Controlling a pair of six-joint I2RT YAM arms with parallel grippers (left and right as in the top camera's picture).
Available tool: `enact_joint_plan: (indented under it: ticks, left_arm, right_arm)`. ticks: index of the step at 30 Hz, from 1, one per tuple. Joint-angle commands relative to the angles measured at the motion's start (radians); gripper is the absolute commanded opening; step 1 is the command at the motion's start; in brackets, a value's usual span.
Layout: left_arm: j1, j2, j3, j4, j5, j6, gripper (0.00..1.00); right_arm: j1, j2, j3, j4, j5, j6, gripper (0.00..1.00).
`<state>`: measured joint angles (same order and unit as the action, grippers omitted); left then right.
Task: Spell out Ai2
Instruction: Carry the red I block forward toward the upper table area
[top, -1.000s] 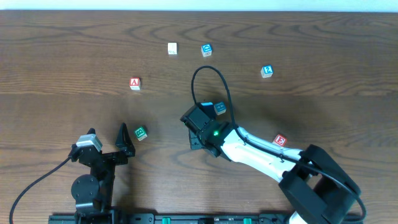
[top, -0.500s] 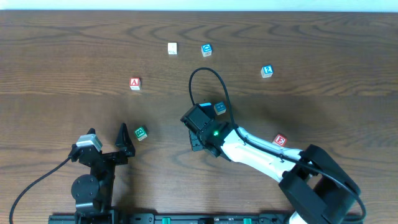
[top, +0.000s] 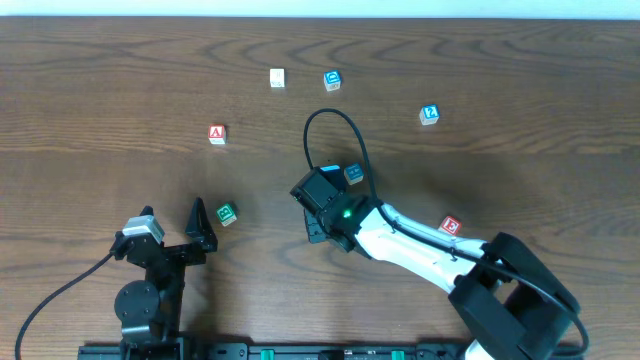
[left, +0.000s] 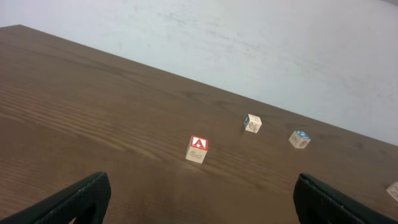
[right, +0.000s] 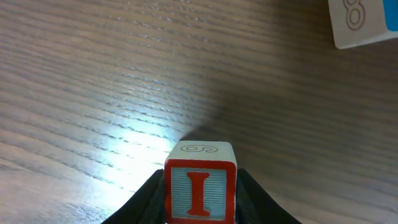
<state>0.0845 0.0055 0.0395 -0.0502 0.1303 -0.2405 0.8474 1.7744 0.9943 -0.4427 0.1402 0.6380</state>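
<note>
Wooden table (top: 100, 60), no change: right pincer (right: 200, 200) tight on I block (right: 200, 186), left pincer (left: 206, 198) apart.

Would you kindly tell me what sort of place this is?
Likely a robotics lab bench: a wood-grain table, a plain white wall, and the right gripper holding an I block.

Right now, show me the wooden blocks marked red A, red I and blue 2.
Red A block (top: 217, 134): overhead view, top face.
Red I block (right: 200, 190): right wrist view, front face.
Blue 2 block (top: 429, 115): overhead view, top face.
</note>
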Motion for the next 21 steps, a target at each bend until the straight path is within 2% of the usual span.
enact_joint_plan:
  ticks: [1,11,16,21]
  left_arm:
    - [0.005,-0.002,-0.035,-0.014,-0.007,-0.01,0.95]
    - [0.005,-0.002,-0.035,-0.014,-0.007,-0.01,0.95]
    - [0.005,-0.002,-0.035,-0.014,-0.007,-0.01,0.95]
    - [0.005,-0.002,-0.035,-0.014,-0.007,-0.01,0.95]
  right_arm:
    - [0.01,0.012,0.022,-0.016,0.017,-0.012,0.3]
    - [0.01,0.011,0.128,-0.115,0.027,-0.037,0.26]
    - [0.01,0.011,0.246,-0.195,0.116,-0.035,0.25]
    - [-0.007,0.012,0.333,-0.204,0.171,0.051,0.22]
